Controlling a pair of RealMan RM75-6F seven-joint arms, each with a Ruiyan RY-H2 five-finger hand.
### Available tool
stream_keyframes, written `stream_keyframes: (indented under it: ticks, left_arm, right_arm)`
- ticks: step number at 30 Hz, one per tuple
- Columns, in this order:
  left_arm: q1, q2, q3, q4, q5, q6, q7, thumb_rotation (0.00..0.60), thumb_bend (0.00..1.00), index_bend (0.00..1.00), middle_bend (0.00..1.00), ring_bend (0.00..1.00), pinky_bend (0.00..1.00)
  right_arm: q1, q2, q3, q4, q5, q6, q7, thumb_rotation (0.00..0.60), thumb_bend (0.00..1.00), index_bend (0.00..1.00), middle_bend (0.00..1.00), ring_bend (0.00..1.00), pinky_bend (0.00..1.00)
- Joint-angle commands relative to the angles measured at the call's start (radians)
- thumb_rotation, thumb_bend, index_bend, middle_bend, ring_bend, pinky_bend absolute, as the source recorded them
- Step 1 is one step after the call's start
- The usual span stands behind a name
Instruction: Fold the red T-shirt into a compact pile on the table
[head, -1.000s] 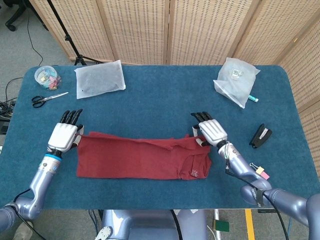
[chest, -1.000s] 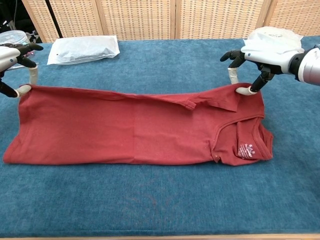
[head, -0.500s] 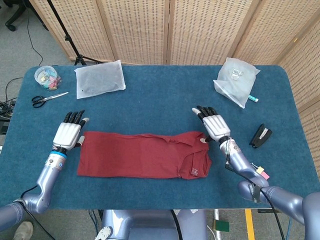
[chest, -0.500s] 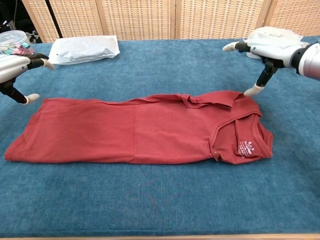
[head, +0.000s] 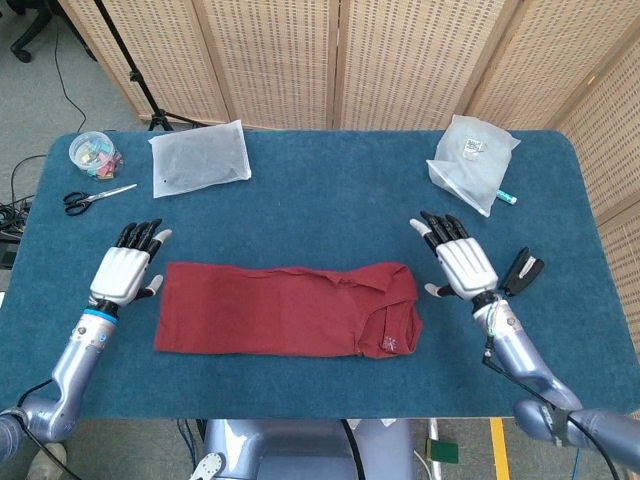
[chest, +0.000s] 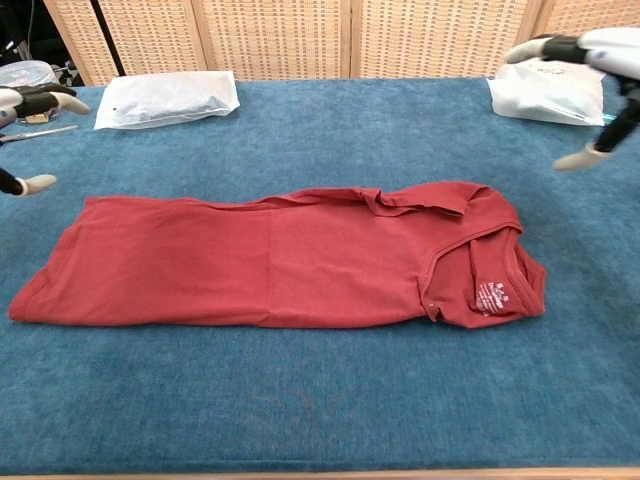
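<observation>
Right now the red T-shirt (head: 288, 310) lies flat in a long folded band along the near half of the table (head: 330, 205), collar end toward the right, and neither of my hands touches it. My left hand (head: 124, 271) hovers just off the shirt's left end, fingers spread and empty. My right hand (head: 462, 263) sits clear of the collar end, fingers likewise apart, holding nothing. At the far left corner I see scissors (head: 98, 197) and a small clear tub (head: 94, 154), a white bag (head: 200, 159) beside them. Near the right edge lies a black stapler (head: 521, 272).
</observation>
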Motion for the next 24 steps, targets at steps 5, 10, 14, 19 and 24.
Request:
stream_keyframes:
  ticks: [5,10,14,19,24]
  left_arm:
    - [0.021,0.032,0.030,0.046,0.014,-0.023,-0.137,0.600,0.35,0.01,0.00,0.00,0.00]
    - [-0.006,0.016,0.004,0.052,-0.037,-0.073,-0.115,0.600,0.36,0.15,0.00,0.00,0.00]
    - [-0.037,0.000,-0.027,0.041,-0.096,-0.115,-0.055,0.600,0.37,0.27,0.00,0.00,0.00]
    - [-0.077,-0.022,-0.053,0.024,-0.191,-0.180,0.043,0.600,0.39,0.36,0.00,0.00,0.00]
    - [-0.105,-0.063,-0.066,0.032,-0.276,-0.204,0.137,0.600,0.39,0.37,0.00,0.00,0.00]
  right_arm:
    - [-0.133,0.119,-0.084,-0.114,-0.102,0.145,0.045,0.600,0.00,0.00,0.00,0.00,0.00]
    - [-0.227,0.157,-0.136,-0.137,-0.179,0.258,0.108,0.600,0.00,0.00,0.00,0.00,0.00]
    - [-0.266,0.155,-0.151,-0.120,-0.219,0.313,0.130,0.600,0.00,0.00,0.00,0.00,0.00]
    - [-0.285,0.144,-0.152,-0.099,-0.246,0.340,0.163,0.600,0.00,0.00,0.00,0.00,0.00]
    - [-0.291,0.130,-0.149,-0.068,-0.254,0.335,0.195,0.600,0.00,0.00,0.00,0.00,0.00]
